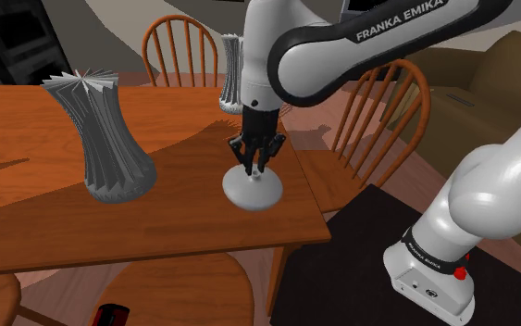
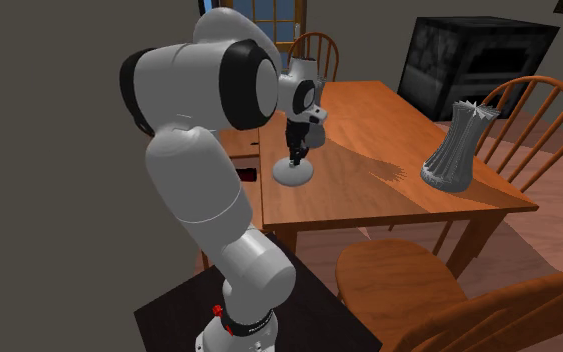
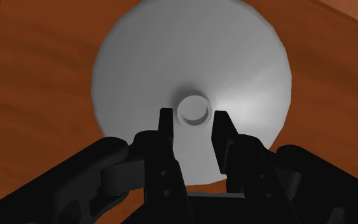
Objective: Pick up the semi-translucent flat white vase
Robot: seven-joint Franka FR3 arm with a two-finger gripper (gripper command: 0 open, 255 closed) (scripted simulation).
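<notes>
**Desk:** What's nearest the stand (image 1: 431, 278)?

**Operator:** The bench (image 1: 184, 227) corner closest to it. The flat white vase (image 3: 234, 70) stands upright there, just in from the edge. It has a wide disc foot and a short narrow neck. From my wrist view, its round mouth faces straight back at me and the inside is in shadow, so I can't tell what it holds.

**Desk:** And the pincer (image 3: 192, 118)?

**Operator:** I have it pointing straight down over that neck. The fingers (image 3: 165, 127) stand apart, one on each side of the mouth, with the neck between them. I see a sliver of white on either side and can't make out any contact, so I call it open and not gripping. The foot spreads out all round beneath the tips.

**Desk:** Farther out?

**Operator:** A tall ribbed grey vase (image 1: 110, 139), pinched at the waist, stands well apart towards the bench end away from the stand. I can't see into it. A second ribbed vase (image 1: 231, 69) sits by the far corner, partly hidden behind my arm. A wooden chair (image 1: 179, 46) stands beyond the far edge.
</notes>
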